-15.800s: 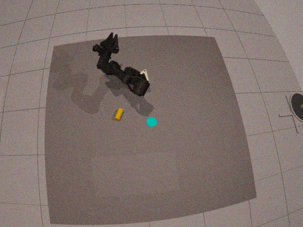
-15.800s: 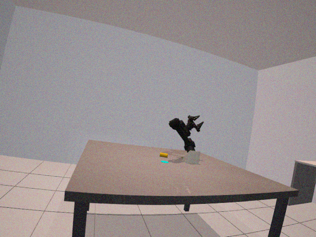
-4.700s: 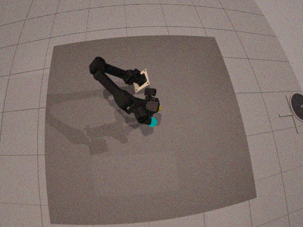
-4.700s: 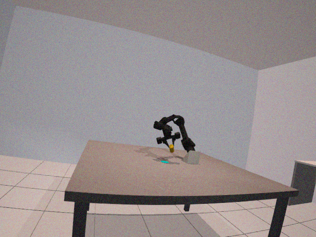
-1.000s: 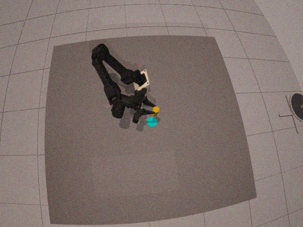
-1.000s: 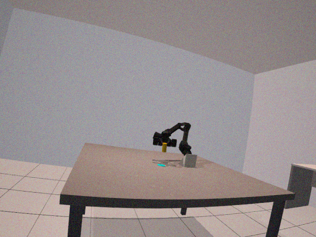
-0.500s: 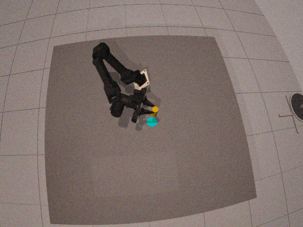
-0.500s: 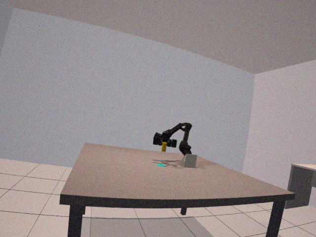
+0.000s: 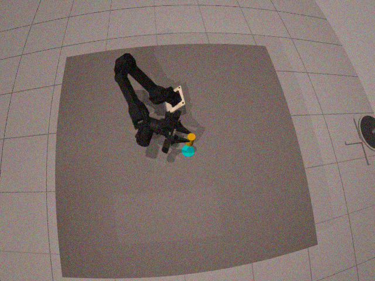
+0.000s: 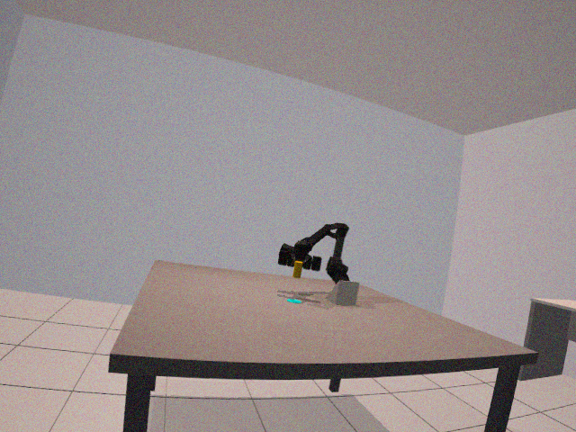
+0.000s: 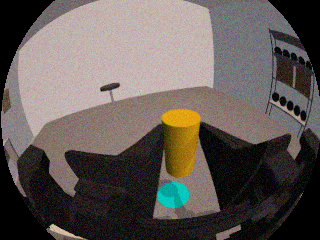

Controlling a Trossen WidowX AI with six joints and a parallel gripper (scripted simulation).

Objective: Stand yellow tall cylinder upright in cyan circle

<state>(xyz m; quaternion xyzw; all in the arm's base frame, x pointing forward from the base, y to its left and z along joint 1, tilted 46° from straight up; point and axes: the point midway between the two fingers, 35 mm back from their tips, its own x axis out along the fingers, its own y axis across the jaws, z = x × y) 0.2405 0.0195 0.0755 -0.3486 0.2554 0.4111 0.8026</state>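
The yellow tall cylinder (image 9: 190, 139) (image 10: 297, 269) (image 11: 180, 144) is up in the air, near upright, above the table and close to the cyan circle (image 9: 188, 150) (image 10: 293, 301) (image 11: 173, 195), which lies flat on the tabletop below it. The black parallel-jaw gripper (image 9: 190, 137) (image 10: 297, 264) (image 11: 180, 127) has its fingers partly open, closed on the cylinder from both sides, and I can see bare air between the cylinder's lower end and the circle. Dark shadows fall across part of the circle and beside it. From the gripper the black six-joint arm (image 9: 124, 65) (image 10: 338, 228) bends up and back down to its pale base block (image 9: 182, 101) (image 10: 347, 293), which stands on the table (image 9: 211, 211) (image 10: 297, 335) (image 11: 240, 120) near the circle. Well apart from the circle, past the table's edge, a round dark-seated stool (image 9: 368, 131) (image 11: 110, 87) stands on the tiled floor (image 9: 24, 169) (image 10: 50, 320)
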